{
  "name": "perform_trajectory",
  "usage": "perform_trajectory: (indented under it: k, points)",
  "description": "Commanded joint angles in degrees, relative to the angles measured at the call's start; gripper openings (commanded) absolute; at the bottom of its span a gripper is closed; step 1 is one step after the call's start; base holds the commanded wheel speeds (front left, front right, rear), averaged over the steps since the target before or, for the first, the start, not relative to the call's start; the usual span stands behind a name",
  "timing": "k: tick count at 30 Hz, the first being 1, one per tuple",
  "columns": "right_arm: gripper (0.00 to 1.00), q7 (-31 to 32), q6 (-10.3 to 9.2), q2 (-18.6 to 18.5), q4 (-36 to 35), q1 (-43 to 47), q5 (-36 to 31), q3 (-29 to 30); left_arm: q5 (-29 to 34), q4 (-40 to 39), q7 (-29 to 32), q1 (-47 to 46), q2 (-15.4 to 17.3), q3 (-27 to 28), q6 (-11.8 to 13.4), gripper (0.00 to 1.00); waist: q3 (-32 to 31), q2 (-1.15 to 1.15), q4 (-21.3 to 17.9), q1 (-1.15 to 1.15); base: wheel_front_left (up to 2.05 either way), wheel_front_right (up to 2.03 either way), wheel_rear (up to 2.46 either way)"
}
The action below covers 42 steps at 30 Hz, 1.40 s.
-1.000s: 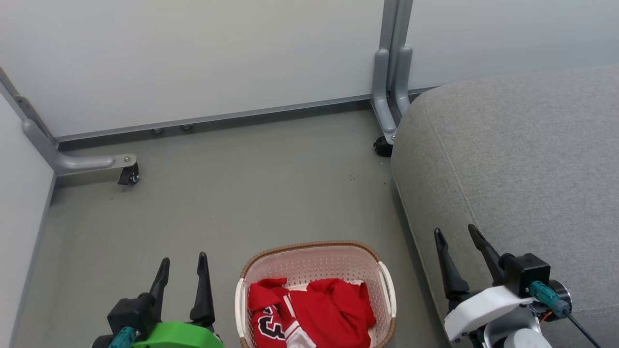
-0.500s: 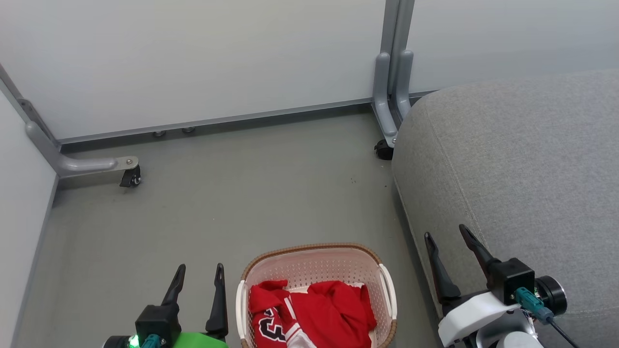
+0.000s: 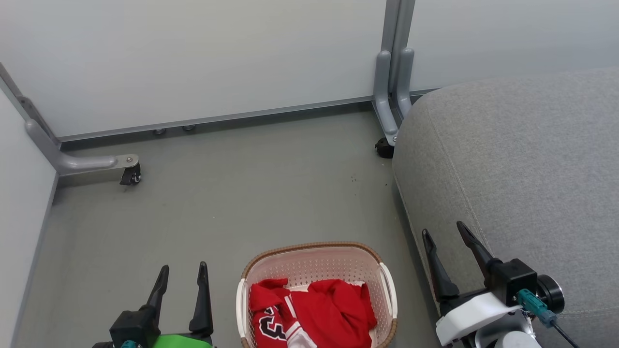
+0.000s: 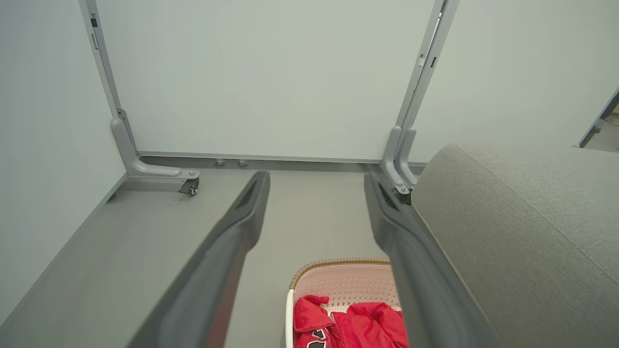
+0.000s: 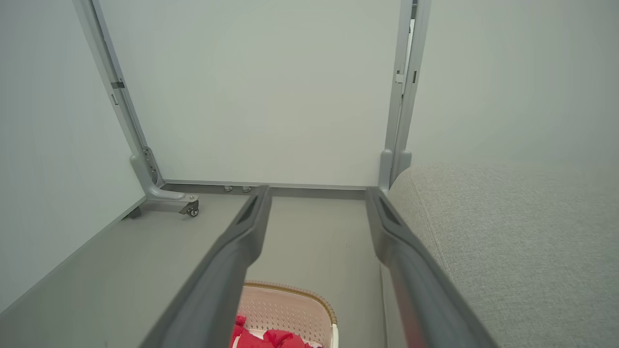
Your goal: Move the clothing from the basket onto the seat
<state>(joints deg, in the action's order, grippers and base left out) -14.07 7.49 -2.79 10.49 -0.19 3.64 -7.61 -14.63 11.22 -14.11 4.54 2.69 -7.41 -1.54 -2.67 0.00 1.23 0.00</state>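
**Item 1, my left claw** point(image 3: 184, 265): near left. Two dark tapered fingers stand apart with nothing between them, over bare floor just left of the basket.

**Item 2, my right claw** point(image 3: 442, 228): near right. The fingers are likewise spread and empty, seen against the near left edge of the seat cushion.

**Item 3, laundry basket** point(image 3: 309, 245): on the floor between my two claws, its near end cut off by the head view. It is a rounded rectangle with cream perforated plastic walls, a brown woven-look rim and a smooth white handle on each side.

**Item 4, red jersey** point(image 3: 333, 309): inside the basket, crumpled in soft folds across its near half. White stripe trim and black-and-white lettering show at its left (too folded to read).

**Item 5, seat cushion** point(image 3: 522, 159): fills the right side. It is large, covered in grey woven fabric, with a rounded far-left corner and a stitched seam following its left edge. Only a narrow strip of floor separates it from the basket.

**Item 6, floor** point(image 3: 242, 193): smooth matte grey. It lies open from the basket to the far and left walls.

**Item 7, partition panels** point(image 3: 193, 58): pale and smooth in grey metal frames, closing the far and left sides.

**Item 8, castered feet** point(image 3: 96, 163): curved grey metal. One is at the far left, another beside the cushion's far corner.
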Motion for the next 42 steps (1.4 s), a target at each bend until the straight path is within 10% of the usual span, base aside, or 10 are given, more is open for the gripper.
perform_trajectory:
  k: [1, 28, 42]
  points:
    - [1.0, -0.5, 0.0, -0.2, -0.2, 0.9, 0.9, 0.1, 0.3, -0.4, -0.4, 0.7, 0.3, 0.4, -0.4, 1.0, 0.0, 0.0, 0.1, 0.0, 0.0, 0.0, 0.0]
    - [1.0, -1.2, 0.0, -0.2, 2.0, -0.3, 8.2, -0.9, 0.2, 3.0, -1.0, 0.3, 0.4, -0.2, -0.9, 1.0, 0.6, 0.0, -1.0, 0.0, 0.0, 0.0, 0.0]
    - [1.0, -1.2, 0.0, -0.2, -0.8, -5.5, 6.6, -1.5, 7.2, 20.9, -1.0, -12.9, 0.3, -2.9, -1.1, 1.0, 17.0, 0.0, -7.2, 0.0, 0.0, 0.0, 0.0]
